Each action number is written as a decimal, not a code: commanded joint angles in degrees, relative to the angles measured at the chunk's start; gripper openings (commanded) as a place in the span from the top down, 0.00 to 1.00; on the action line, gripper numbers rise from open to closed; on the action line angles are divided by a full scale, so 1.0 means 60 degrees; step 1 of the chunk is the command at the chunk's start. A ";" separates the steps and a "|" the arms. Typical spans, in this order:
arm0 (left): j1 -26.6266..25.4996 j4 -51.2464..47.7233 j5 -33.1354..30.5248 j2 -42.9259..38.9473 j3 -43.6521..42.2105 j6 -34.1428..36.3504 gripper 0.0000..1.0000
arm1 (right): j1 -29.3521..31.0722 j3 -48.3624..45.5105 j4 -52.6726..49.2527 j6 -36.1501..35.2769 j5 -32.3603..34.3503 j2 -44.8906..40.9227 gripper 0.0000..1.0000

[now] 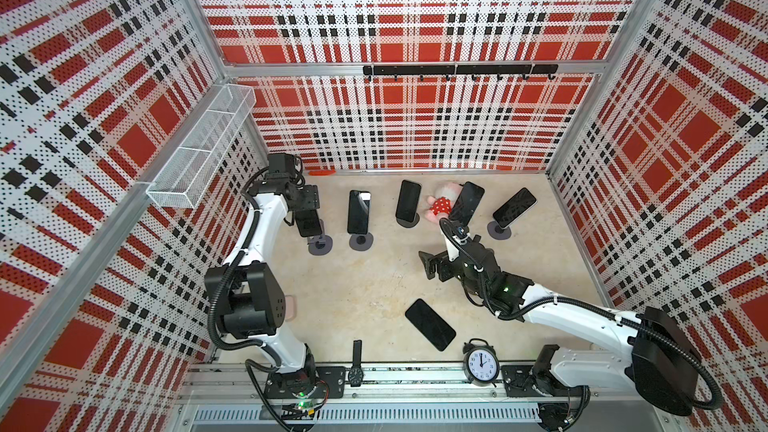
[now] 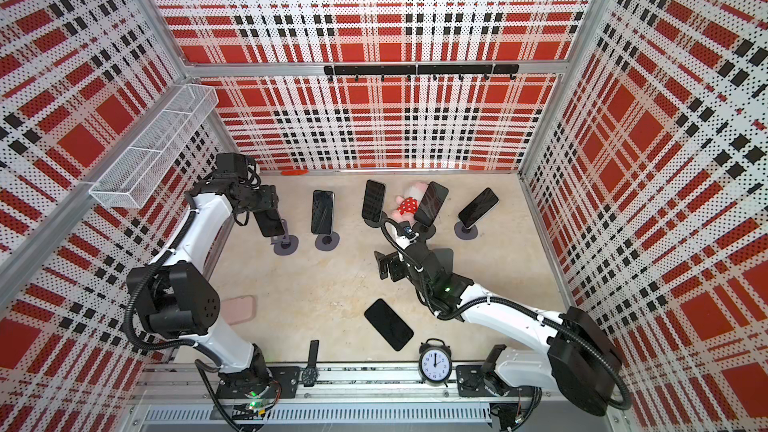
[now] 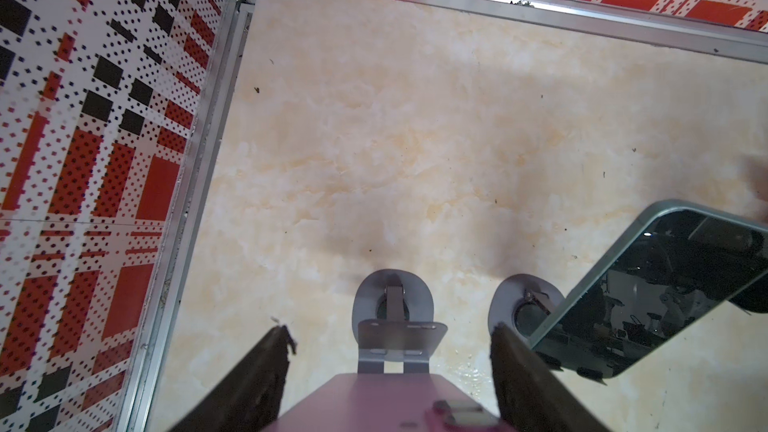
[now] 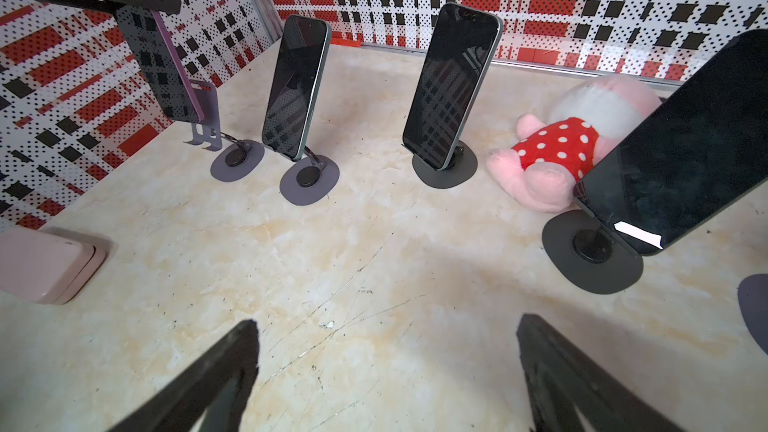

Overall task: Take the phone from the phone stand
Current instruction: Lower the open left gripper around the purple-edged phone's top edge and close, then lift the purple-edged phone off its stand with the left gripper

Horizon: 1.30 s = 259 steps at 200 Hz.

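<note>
Left gripper, mine, pinched on the upper end of the phone, holding it tilted just above the lip of the grey phone stand near the desk's far-left corner, showing purple casing and dark screen; my right gripper hangs spread wide.

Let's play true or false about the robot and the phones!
1. The left gripper holds a purple phone. True.
2. The right gripper holds a phone. False: it is open and empty.
3. The plush toy wears blue. False: it wears red with white dots.
4. A black phone lies flat on the table. True.
</note>
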 commanded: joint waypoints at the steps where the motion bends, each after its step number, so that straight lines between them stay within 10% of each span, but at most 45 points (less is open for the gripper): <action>1: -0.0009 0.0101 0.0075 -0.0033 0.0224 -0.0023 0.39 | -0.0032 0.0062 0.0145 0.0057 0.0019 0.0031 0.00; 259: -0.3110 -0.0628 0.0295 -0.2113 -0.2295 -0.0319 0.42 | -0.0039 -0.0659 0.0886 -0.0384 0.0432 -0.1045 0.00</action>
